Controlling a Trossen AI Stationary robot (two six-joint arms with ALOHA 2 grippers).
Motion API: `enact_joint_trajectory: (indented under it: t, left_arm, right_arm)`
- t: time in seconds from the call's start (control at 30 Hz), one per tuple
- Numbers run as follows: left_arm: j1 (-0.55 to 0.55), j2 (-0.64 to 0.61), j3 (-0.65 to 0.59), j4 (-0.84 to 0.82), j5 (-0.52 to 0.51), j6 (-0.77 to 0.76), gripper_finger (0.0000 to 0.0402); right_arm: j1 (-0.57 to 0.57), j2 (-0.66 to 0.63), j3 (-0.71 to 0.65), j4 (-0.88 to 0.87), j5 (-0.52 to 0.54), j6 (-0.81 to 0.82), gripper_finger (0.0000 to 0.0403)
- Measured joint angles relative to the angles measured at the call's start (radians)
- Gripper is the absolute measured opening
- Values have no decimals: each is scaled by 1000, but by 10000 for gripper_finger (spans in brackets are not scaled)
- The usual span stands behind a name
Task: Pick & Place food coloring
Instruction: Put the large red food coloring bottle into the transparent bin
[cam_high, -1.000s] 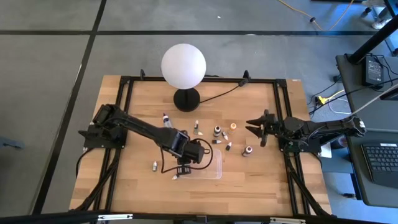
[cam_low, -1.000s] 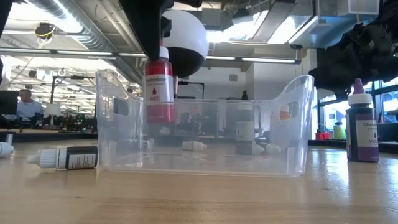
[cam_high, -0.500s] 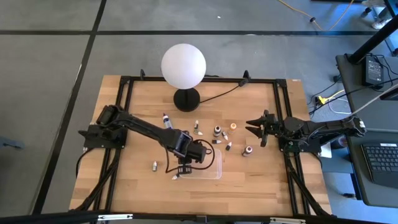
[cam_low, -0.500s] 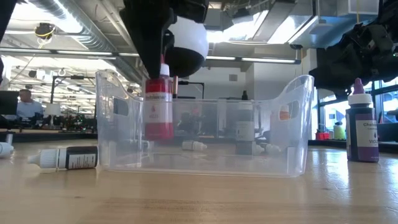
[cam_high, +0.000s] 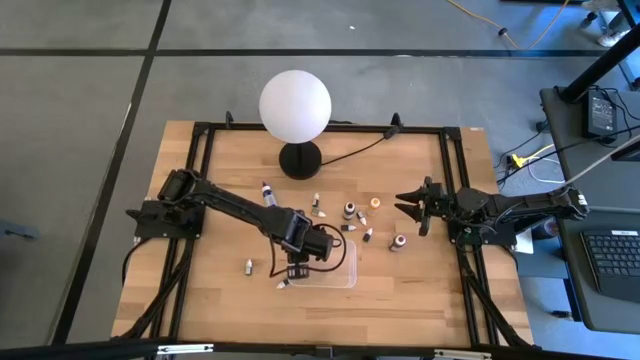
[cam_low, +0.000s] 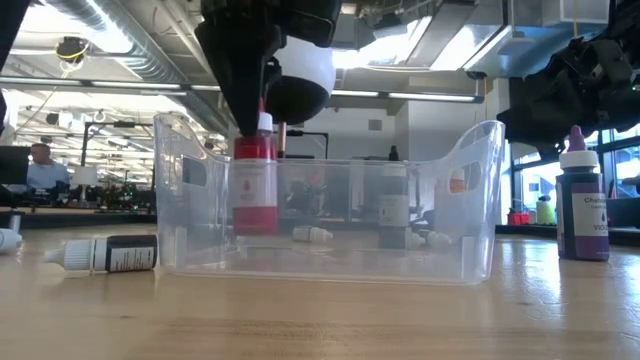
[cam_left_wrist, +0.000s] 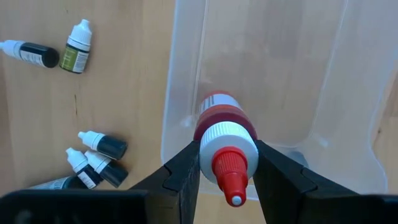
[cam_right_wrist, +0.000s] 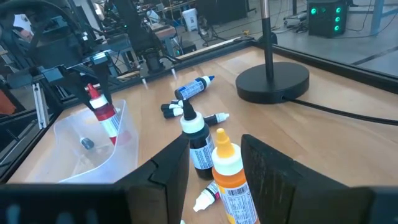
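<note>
Left gripper (cam_left_wrist: 227, 180) clamped on red bottle (cam_low: 254, 185), upright, hanging straight below the fingers inside the tray (cam_low: 470, 200), base near floor. Right gripper (cam_high: 412, 207) open, parked well apart.

Red bottle (cam_low: 254, 185): seen partly through the clear tray wall; whether its base touches the tray (cam_low: 470, 190) floor cannot be told.
Left gripper (cam_left_wrist: 227, 163): only the finger ends show, cut off by the picture's lower edge.
Bottles from above: too small to tell their colours.
Purple bottle (cam_low: 583, 205): label text blurred, partly cut by the right edge.
Person (cam_low: 42, 165): distant, small, blurred.
</note>
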Motion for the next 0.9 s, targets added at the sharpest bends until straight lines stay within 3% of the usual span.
enact_joint_trajectory:
  t: [0.9]
  left_arm:
    - [1,37,3,1,2,-9,129]
  right_arm:
    - [0,0,0,-2,-19,0,149]
